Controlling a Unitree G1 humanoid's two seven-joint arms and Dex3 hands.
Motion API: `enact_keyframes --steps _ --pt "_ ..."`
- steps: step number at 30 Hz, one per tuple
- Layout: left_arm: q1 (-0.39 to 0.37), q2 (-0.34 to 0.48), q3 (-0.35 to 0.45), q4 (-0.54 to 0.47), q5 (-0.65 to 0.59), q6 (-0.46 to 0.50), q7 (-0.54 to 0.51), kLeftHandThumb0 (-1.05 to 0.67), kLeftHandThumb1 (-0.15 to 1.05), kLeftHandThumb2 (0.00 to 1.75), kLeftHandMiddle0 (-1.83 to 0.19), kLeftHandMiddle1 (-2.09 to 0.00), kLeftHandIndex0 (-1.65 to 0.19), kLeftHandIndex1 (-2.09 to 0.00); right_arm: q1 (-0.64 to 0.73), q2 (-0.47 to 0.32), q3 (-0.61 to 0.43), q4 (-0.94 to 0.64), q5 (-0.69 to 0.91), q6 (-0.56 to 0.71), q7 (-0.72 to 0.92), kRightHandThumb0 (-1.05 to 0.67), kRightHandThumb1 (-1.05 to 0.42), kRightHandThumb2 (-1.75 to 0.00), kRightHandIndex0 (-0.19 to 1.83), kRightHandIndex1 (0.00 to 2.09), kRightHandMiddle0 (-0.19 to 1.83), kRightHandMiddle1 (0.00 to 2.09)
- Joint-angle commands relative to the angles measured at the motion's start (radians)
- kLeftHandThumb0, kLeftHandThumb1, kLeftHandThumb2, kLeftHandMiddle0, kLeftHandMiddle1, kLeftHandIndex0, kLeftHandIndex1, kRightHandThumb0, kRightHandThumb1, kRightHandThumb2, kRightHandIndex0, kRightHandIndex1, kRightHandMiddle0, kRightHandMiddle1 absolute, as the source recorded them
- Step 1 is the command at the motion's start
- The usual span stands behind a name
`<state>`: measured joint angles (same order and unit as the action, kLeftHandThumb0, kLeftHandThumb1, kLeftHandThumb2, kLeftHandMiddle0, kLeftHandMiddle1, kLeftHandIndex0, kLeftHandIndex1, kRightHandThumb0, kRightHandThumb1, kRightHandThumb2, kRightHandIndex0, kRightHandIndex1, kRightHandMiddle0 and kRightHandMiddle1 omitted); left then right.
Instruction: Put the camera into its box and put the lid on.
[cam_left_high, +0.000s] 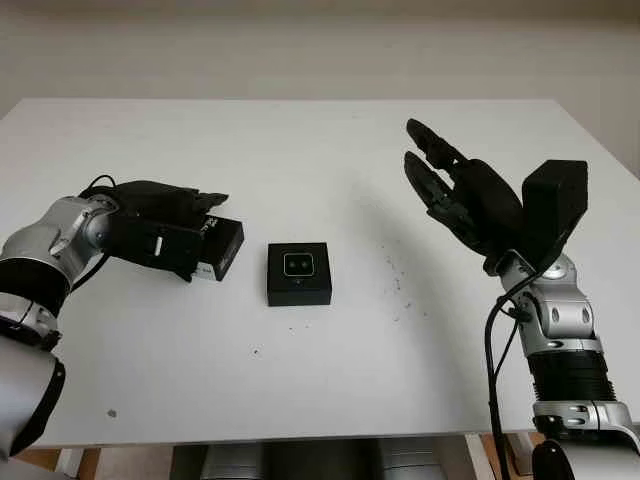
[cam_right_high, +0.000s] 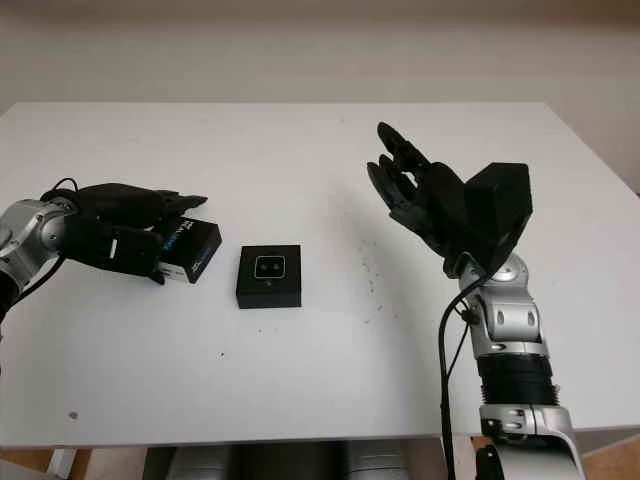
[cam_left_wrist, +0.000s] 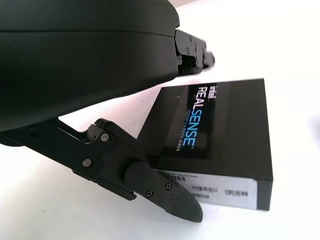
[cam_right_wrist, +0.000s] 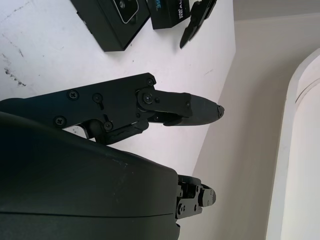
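Left eye view: the camera (cam_left_high: 299, 264), a small rectangular module with a dark face and a pale rim, sits in its square black box (cam_left_high: 299, 274) on the white table (cam_left_high: 320, 150), to the right of the left hand (cam_left_high: 160, 225) and well apart from the raised right hand (cam_left_high: 455, 190). Left hand is at the RealSense lid (cam_left_wrist: 215, 132), a flat matte-black cardboard piece with printed lettering and a white barcode label on its edge; its fingers (cam_left_wrist: 150, 185) bracket the lid from two sides, but whether they press it cannot be told. Right hand hangs open above the table, holding nothing. Risks, as judged: the smooth card could slip from a shallow pinch, and a lid lowered tilted could catch the box rim or push the light box across the slick tabletop.
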<state>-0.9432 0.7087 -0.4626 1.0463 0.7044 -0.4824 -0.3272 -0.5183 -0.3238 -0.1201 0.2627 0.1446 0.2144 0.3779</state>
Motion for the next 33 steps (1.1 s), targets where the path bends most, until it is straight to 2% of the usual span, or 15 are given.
enact_keyframes --steps 1,3,4,6,9,13,15,16,17,21,25,27,29,33 --pt "0.019 -0.022 0.006 0.021 -0.019 -0.018 0.011 -0.44 0.89 0.08 -0.41 -0.21 -0.35 -0.24 0.0 -0.006 0.006 -0.02 -0.003 -0.001 -0.003 -0.56 -1.05 -0.43 0.01 0.07 0.06 0.1" --pt "0.02 -0.019 0.005 0.029 -0.026 -0.031 0.012 -0.42 0.96 0.07 -0.51 -0.29 -0.43 -0.33 -0.001 -0.004 0.007 -0.019 -0.007 0.002 -0.007 -0.56 -1.05 -0.42 0.01 0.08 0.06 0.1" --pt "0.021 -0.018 0.005 0.031 -0.028 -0.031 0.013 -0.38 1.01 0.06 -0.5 -0.51 -0.43 -0.53 -0.003 -0.004 0.008 -0.017 -0.009 -0.001 -0.007 -0.57 -1.05 -0.41 0.02 0.08 0.07 0.1" --pt "0.023 -0.018 0.007 0.033 -0.032 -0.023 0.011 -0.35 1.04 0.08 -0.39 -0.93 -0.36 -0.87 -0.004 -0.003 0.01 -0.013 -0.011 -0.004 -0.007 -0.58 -1.05 -0.4 0.02 0.08 0.09 0.11" --pt "0.033 -0.015 0.013 0.028 -0.046 -0.018 0.012 -0.34 1.05 0.16 -0.35 -1.13 -0.31 -0.98 -0.006 -0.004 0.014 -0.012 -0.015 -0.002 -0.012 -0.56 -1.05 -0.38 0.03 0.08 0.09 0.11" --pt "0.045 -0.009 0.027 0.017 -0.073 -0.023 0.001 -0.39 1.05 0.29 -0.29 -1.33 -0.26 -1.04 -0.009 -0.009 0.029 -0.011 -0.046 0.004 -0.034 -0.51 -1.05 -0.37 0.05 0.08 0.09 0.1" --pt "0.054 -0.009 0.043 0.006 -0.096 -0.019 -0.012 -0.4 1.05 0.34 -0.24 -1.45 -0.22 -1.18 -0.012 -0.008 0.031 -0.009 -0.052 0.013 -0.037 -0.5 -1.05 -0.35 0.06 0.08 0.09 0.09" --pt "0.057 -0.008 0.05 0.003 -0.105 -0.018 -0.016 -0.41 1.05 0.36 -0.21 -1.63 -0.17 -1.41 -0.013 -0.008 0.032 -0.006 -0.053 0.011 -0.035 -0.48 -1.05 -0.36 0.05 0.07 0.07 0.08" --pt "0.062 -0.008 0.056 -0.002 -0.114 -0.016 -0.017 -0.41 1.05 0.36 -0.19 -1.7 -0.14 -1.51 -0.013 -0.008 0.033 -0.004 -0.054 0.009 -0.034 -0.47 -1.05 -0.36 0.04 0.07 0.07 0.07" --pt "0.077 -0.014 0.094 -0.016 -0.162 0.009 -0.023 -0.4 1.05 0.38 -0.19 -1.88 -0.11 -1.79 -0.014 -0.009 0.039 -0.008 -0.057 0.015 -0.03 -0.5 -1.05 -0.34 0.04 0.07 0.07 0.07" --pt "0.11 -0.022 0.157 -0.07 -0.247 0.077 -0.048 -0.37 1.05 0.38 -0.17 -1.8 -0.1 -1.76 -0.009 -0.007 0.037 -0.003 -0.054 0.0 -0.026 -0.49 -1.05 -0.32 0.04 0.06 0.11 0.08" --pt "0.127 -0.025 0.185 -0.101 -0.287 0.108 -0.067 -0.34 1.05 0.38 -0.13 -1.86 -0.07 -1.84 -0.007 -0.008 0.038 -0.004 -0.055 0.001 -0.025 -0.5 -1.05 -0.31 0.03 0.06 0.1 0.08" --pt "0.141 -0.026 0.21 -0.126 -0.325 0.131 -0.087 -0.34 1.05 0.4 -0.11 -2.02 -0.05 -2.02 -0.006 -0.008 0.042 -0.007 -0.062 0.008 -0.03 -0.51 -1.05 -0.3 0.04 0.06 0.11 0.08" --pt "0.163 -0.016 0.237 -0.229 -0.36 0.236 -0.143 -0.36 1.05 0.41 -0.2 -2.09 -0.1 -2.09 -0.002 -0.008 0.05 -0.013 -0.073 0.009 -0.027 -0.53 -1.05 -0.29 0.04 0.06 0.1 0.07"
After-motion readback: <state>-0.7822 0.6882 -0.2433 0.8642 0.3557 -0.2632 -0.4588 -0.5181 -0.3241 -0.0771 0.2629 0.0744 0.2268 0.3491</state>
